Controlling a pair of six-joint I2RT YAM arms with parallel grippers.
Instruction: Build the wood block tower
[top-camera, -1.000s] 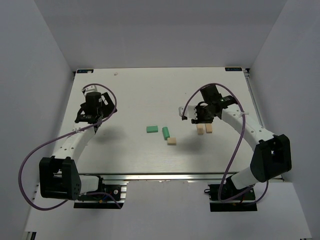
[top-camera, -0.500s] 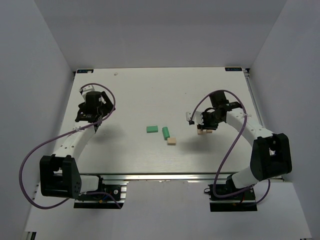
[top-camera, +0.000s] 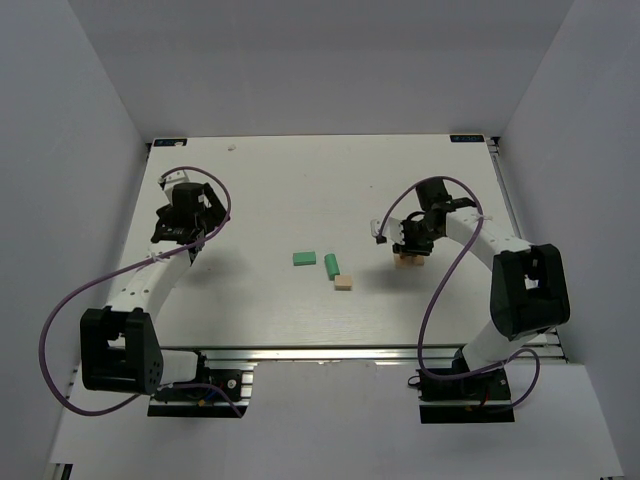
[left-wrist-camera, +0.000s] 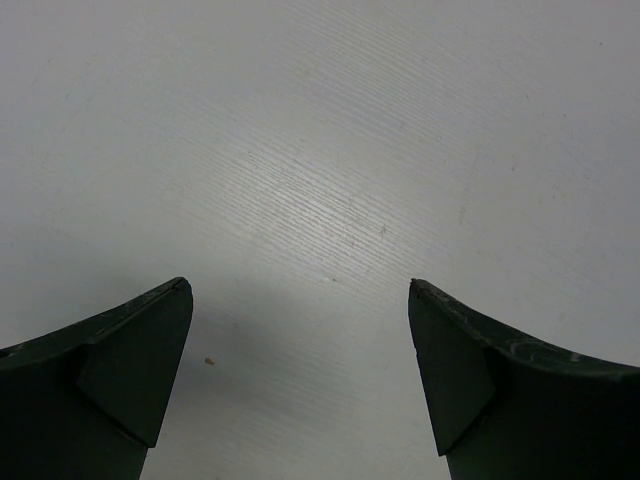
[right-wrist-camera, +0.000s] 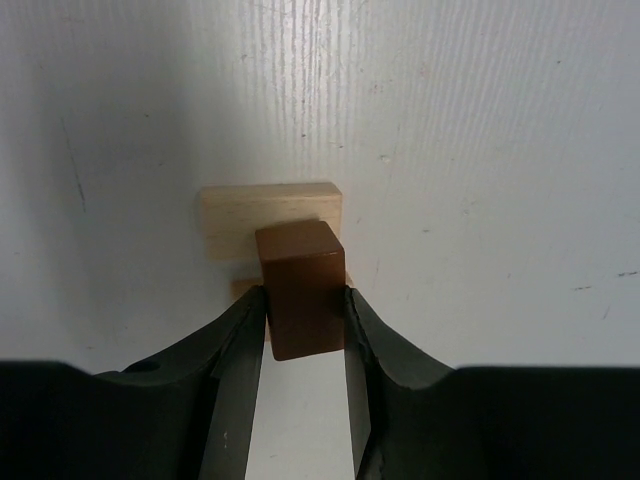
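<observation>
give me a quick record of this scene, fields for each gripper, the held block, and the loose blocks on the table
left gripper: open, empty, over bare table
right gripper: shut on dark brown block
under held block: two tan blocks side by side; whether it touches them cannot be told
loose blocks: green block, second green block, lone tan block beside it, all mid-table
tower stage: base pair laid, brown block apparently going across it

Table (top-camera: 260, 190), mid: centre-left block (top-camera: 305, 258); centre block (top-camera: 331, 265) just right of it; near block (top-camera: 343, 283) at its front-right corner. Well right: right-hand blocks (right-wrist-camera: 270, 213), with held block (right-wrist-camera: 300, 265) over them, between the fingers of the right gripper (right-wrist-camera: 304, 296).
</observation>
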